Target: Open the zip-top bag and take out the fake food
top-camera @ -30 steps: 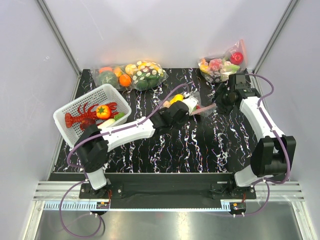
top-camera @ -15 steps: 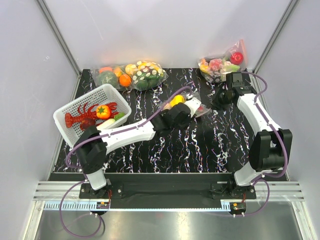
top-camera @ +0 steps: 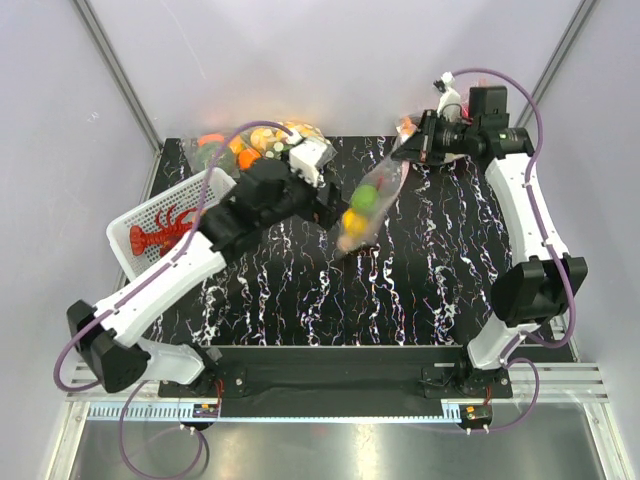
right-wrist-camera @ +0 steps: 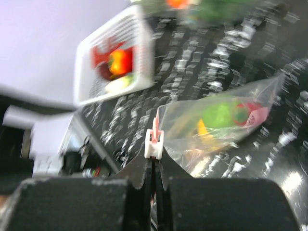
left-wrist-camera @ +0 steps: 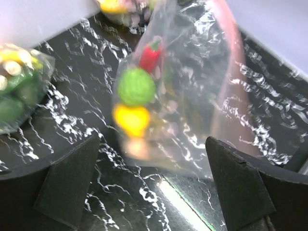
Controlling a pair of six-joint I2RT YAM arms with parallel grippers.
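We log: right hand (right-wrist-camera: 154,159) clenched on the top corner of the zip-top bag (top-camera: 368,205) | bag hangs slanted above the worktop (top-camera: 440,280), fake food (left-wrist-camera: 136,86) inside its lower end | left hand (left-wrist-camera: 154,180) released, fingers spread, just left of the bag, gripping nothing.

Four clear plastic bags are in view: the zip-top bag (top-camera: 375,215) mid-frame, two bulging bags (top-camera: 255,135) at the upper left of the mat, and a fourth bag (left-wrist-camera: 120,6) at the top edge of the left wrist view (mostly hidden from overhead). Inside the mid-frame one, four pieces of fake food (top-camera: 364,198) can be counted: one green fruit (left-wrist-camera: 136,85), one yellow fruit (left-wrist-camera: 131,119), one red piece (left-wrist-camera: 150,54) and one pale piece (left-wrist-camera: 137,147), blurred. There is one white basket (top-camera: 145,215) at left holding one red lobster (top-camera: 160,238) and one tomato (right-wrist-camera: 120,61), plus two arms, left arm (top-camera: 170,270) and right arm (top-camera: 530,210).
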